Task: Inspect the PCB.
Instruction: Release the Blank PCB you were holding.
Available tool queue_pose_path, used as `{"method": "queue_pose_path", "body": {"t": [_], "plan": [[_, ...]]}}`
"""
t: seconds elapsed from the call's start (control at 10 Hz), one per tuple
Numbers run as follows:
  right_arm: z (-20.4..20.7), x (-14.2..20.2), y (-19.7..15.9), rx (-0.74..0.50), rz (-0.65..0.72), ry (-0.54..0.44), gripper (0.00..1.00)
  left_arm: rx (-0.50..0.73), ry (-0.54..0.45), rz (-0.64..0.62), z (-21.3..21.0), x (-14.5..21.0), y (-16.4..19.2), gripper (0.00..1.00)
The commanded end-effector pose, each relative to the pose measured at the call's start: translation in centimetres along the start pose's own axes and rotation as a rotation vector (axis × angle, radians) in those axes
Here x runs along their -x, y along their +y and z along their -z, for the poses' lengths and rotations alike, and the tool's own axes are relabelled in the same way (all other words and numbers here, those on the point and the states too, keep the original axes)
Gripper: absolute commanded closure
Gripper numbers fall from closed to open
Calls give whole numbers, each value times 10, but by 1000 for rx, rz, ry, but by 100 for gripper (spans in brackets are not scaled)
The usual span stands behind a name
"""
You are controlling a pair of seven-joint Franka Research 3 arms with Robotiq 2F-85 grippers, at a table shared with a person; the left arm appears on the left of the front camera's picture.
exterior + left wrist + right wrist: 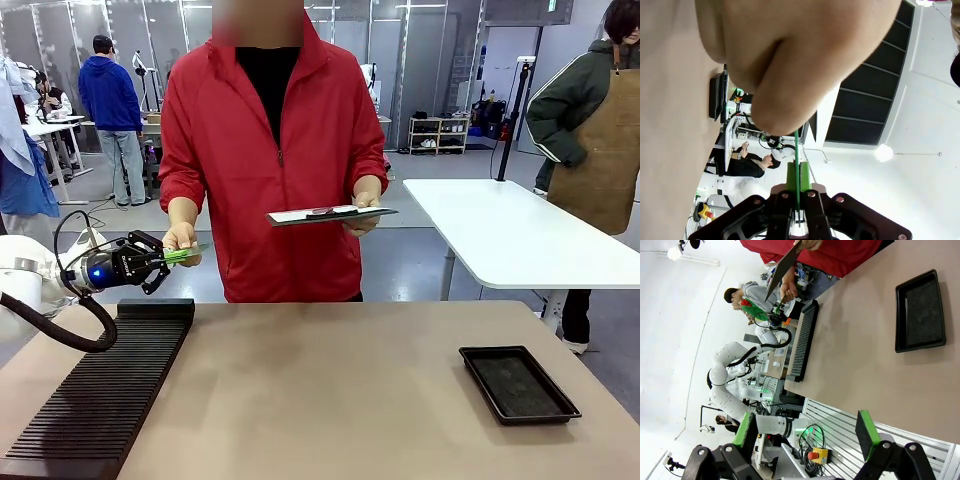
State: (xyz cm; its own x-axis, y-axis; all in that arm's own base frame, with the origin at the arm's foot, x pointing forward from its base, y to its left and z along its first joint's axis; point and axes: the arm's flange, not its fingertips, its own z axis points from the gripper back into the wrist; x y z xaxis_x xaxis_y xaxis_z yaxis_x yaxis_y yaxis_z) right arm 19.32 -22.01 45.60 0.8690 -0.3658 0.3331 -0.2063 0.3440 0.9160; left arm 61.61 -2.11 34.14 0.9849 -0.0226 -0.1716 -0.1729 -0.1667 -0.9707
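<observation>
The PCB (187, 253), a thin green board seen edge-on, is held in the air past the table's far left corner. My left gripper (160, 258) is shut on its near end, and a person's hand (181, 237) holds the far end. In the left wrist view the green pads clamp the PCB (796, 150), and the person's hand (790, 55) looms just beyond my left gripper (798, 176). My right gripper (805, 432) is open with nothing between its fingers, off the table's near edge.
The person in a red jacket holds a dark clipboard (330, 214) with white paper in the other hand. A black slotted rack (100, 390) lies along the table's left side. A black shallow tray (518, 383) sits at the right, also seen as the tray (920, 310).
</observation>
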Motion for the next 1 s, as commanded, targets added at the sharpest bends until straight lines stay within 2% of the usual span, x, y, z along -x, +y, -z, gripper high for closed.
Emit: {"method": "queue_pose_path", "body": {"t": [0.0, 0.1, 0.2, 0.4, 0.5, 0.6, 0.7, 0.8, 0.9], "plan": [[-2, -1, 0, -9, -21, -6, 0, 7, 2, -14, 1, 1, -3, 97], [-2, -1, 0, -9, -21, -6, 0, 7, 2, -14, 1, 1, -3, 97], [-2, -1, 0, -9, -21, -6, 0, 0, 0, 0, 0, 0, 0, 63], [-2, -1, 0, -9, -21, -6, 0, -22, 14, 8, 2, 0, -7, 69], [-2, -1, 0, -9, -21, -6, 0, -26, 8, 11, 0, 1, -10, 40], [-2, -1, 0, -9, -21, -6, 0, -44, 2, 17, -1, 4, -13, 42], [-2, -1, 0, -9, -21, -6, 0, -63, 0, 24, -3, 8, -16, 14], [-2, -1, 0, -9, -21, -6, 0, -66, -8, 24, -4, 11, -18, 36], [-2, -1, 0, -9, -21, -6, 0, -73, -14, 21, -5, 12, -20, 0]]}}
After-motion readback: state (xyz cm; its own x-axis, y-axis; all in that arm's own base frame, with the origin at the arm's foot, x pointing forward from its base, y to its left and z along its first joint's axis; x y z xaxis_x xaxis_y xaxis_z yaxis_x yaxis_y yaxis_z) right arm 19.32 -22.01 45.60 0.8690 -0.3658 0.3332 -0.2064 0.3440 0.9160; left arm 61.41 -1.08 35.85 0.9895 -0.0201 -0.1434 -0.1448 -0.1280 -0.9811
